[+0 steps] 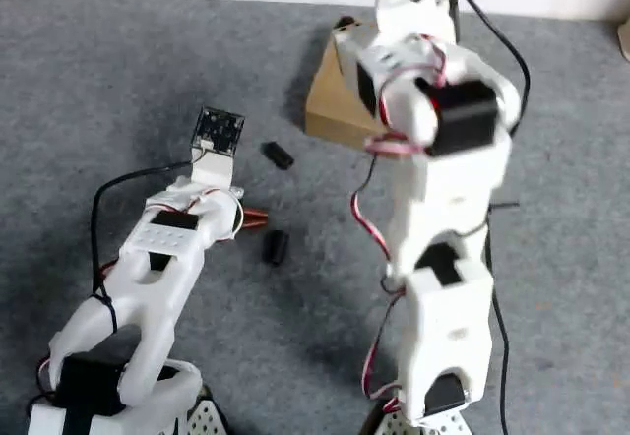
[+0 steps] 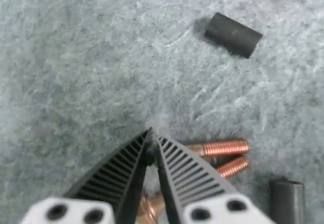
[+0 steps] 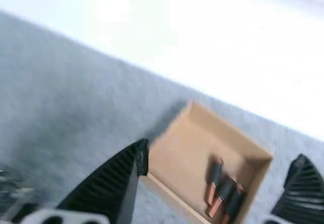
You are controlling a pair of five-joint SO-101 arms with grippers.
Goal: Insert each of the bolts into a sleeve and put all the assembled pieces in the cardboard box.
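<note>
My left gripper [image 2: 151,135] is shut, its tips meeting low over the grey carpet. Two copper bolts [image 2: 221,147] lie side by side on the carpet, partly under its fingers [image 2: 187,173]; from above the bolts [image 1: 255,219] show at the tip of the left arm. One black sleeve [image 2: 233,34] lies beyond the gripper and another [image 2: 286,201] beside the bolts; in the high view they are a far sleeve [image 1: 278,155] and a near sleeve [image 1: 276,247]. My right gripper [image 3: 221,154] hangs open above the cardboard box [image 3: 177,163], which holds three assembled pieces [image 3: 223,189].
The right arm [image 1: 438,120] stands tall and hides much of the cardboard box [image 1: 330,100] from above. A pale wall or floor edge [image 3: 202,41] runs behind the box. Cables [image 1: 108,194] trail from both arms.
</note>
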